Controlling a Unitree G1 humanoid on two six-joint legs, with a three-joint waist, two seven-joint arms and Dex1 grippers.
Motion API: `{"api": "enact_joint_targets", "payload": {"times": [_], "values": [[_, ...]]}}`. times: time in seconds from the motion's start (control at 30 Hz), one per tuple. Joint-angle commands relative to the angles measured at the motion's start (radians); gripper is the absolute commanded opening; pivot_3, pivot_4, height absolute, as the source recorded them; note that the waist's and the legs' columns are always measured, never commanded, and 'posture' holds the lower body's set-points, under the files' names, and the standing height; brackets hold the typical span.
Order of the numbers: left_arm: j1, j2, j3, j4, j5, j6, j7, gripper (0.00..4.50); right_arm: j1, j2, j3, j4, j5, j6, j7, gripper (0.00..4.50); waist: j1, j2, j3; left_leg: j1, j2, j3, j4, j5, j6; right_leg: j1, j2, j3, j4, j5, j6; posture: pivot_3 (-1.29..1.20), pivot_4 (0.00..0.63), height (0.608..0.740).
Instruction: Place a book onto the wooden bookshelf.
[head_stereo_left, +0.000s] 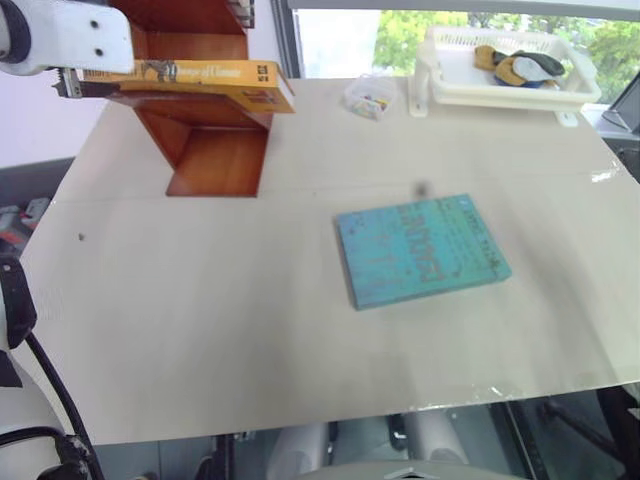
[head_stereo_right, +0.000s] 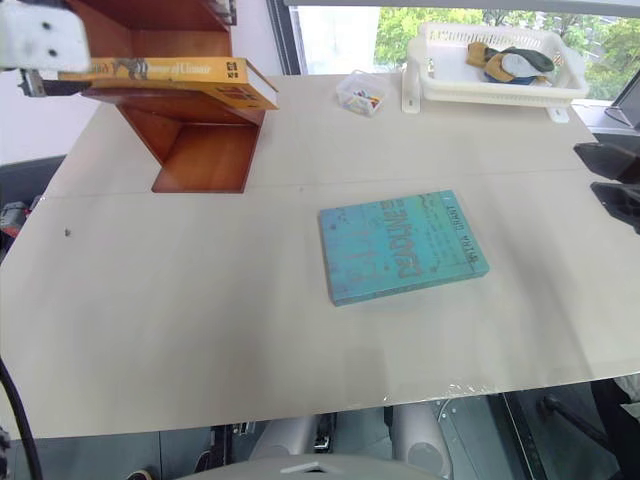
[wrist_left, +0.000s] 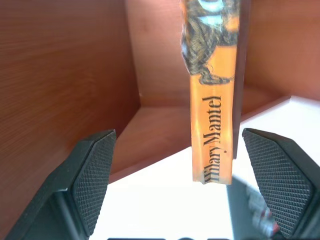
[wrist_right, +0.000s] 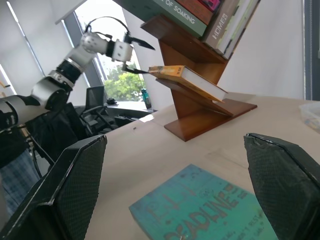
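The orange-yellow book (head_stereo_left: 200, 82) lies flat on a slanted board of the reddish-brown wooden bookshelf (head_stereo_left: 215, 150), its long edge jutting out toward the table's middle. My left gripper (wrist_left: 177, 132) is open at the book's left end. Its two fingers stand wide on either side of the book (wrist_left: 212, 100), with a gap on each side. From the right wrist view the left gripper (wrist_right: 137, 57) spreads above and below that end of the book (wrist_right: 192, 80). My right gripper (wrist_right: 175, 137) is open and empty, hovering over the table's right side.
A teal book (head_stereo_left: 420, 250) lies flat in the middle of the table. A white basket tray (head_stereo_left: 500, 95) with gloves in it and a small clear box (head_stereo_left: 368, 98) stand at the far edge. Other books (wrist_right: 200, 10) fill the shelf's upper board.
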Motion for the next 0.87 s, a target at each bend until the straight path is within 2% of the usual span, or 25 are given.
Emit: {"api": "enact_joint_targets", "payload": {"times": [0.03,0.1,0.2,0.3,0.4,0.5,0.6,0.77,0.87], "values": [[0.181,-0.025,0.259,-0.252,-0.448,0.189,-0.213,4.41,0.018,-0.026,-0.046,-0.007,0.0,-0.02,0.045,4.5,0.003,0.002,-0.001,0.0,0.0,0.001,0.0,0.0,0.0,0.0,-0.001,0.0,0.002,0.0,0.0,0.0,0.15,0.74],[0.333,-0.061,0.376,-0.424,-0.633,0.355,-0.237,4.41,0.039,-0.023,-0.046,-0.006,-0.013,-0.03,0.045,4.5,0.003,0.004,-0.003,0.0,0.0,0.0,0.002,0.002,-0.003,0.0,-0.002,0.0,0.002,0.0,0.0,0.0,0.15,0.74],[0.619,-0.164,0.515,-0.752,-0.842,0.62,-0.14,4.41,0.086,-0.026,-0.043,0.009,-0.047,-0.057,0.051,4.5,0.002,0.005,-0.003,0.001,0.001,0.001,0.004,0.002,-0.003,0.0,-0.005,0.0,0.006,0.0,0.0,0.0,0.15,0.74],[0.915,-0.249,0.581,-1.006,-0.901,0.863,0.011,4.41,0.15,-0.027,-0.02,0.037,-0.115,-0.117,0.063,4.5,-0.002,0.005,-0.003,0.002,0.002,0.002,0.007,0.0,0.0,0.0,-0.005,0.002,0.008,0.0,0.0,0.0,0.15,0.74],[1.095,-0.335,0.636,-1.117,-0.957,0.98,0.123,4.41,0.208,-0.016,0.019,0.066,-0.21,-0.211,0.044,4.5,-0.003,0.004,-0.004,0.005,0.002,0.004,0.007,-0.001,0.0,0.002,-0.005,0.004,0.009,0.0,0.0,0.0,0.15,0.74],[1.272,-0.42,0.645,-1.167,-0.977,1.007,0.19,4.41,0.242,0.016,0.057,0.137,-0.328,-0.36,-0.01,4.5,-0.001,0.004,-0.004,0.007,0.002,0.003,0.008,0.0,0.0,0.004,-0.004,0.004,0.012,0.0,0.0,0.0,0.15,0.74],[1.386,-0.479,0.596,-1.175,-0.947,0.96,0.237,4.41,0.249,0.034,0.069,0.209,-0.374,-0.431,-0.016,4.5,0.001,0.005,-0.004,0.021,0.002,0.004,0.007,-0.001,0.0,0.017,-0.004,0.004,0.009,0.0,0.0,0.0,0.15,0.74],[1.468,-0.576,0.503,-1.126,-0.909,0.885,0.302,4.41,0.262,0.091,0.079,0.247,-0.418,-0.527,-0.049,4.5,0.002,0.006,-0.004,0.033,0.003,0.002,0.007,-0.001,0.0,0.034,-0.003,0.002,0.001,-0.002,-0.003,0.0,0.15,0.74],[1.469,-0.609,0.487,-1.101,-0.914,0.866,0.331,4.41,0.271,0.108,0.079,0.238,-0.419,-0.525,-0.058,4.5,0.001,0.006,-0.004,0.034,0.003,0.003,0.006,-0.001,0.0,0.034,-0.003,0.003,0.0,-0.002,-0.003,0.0,0.15,0.74]]}}
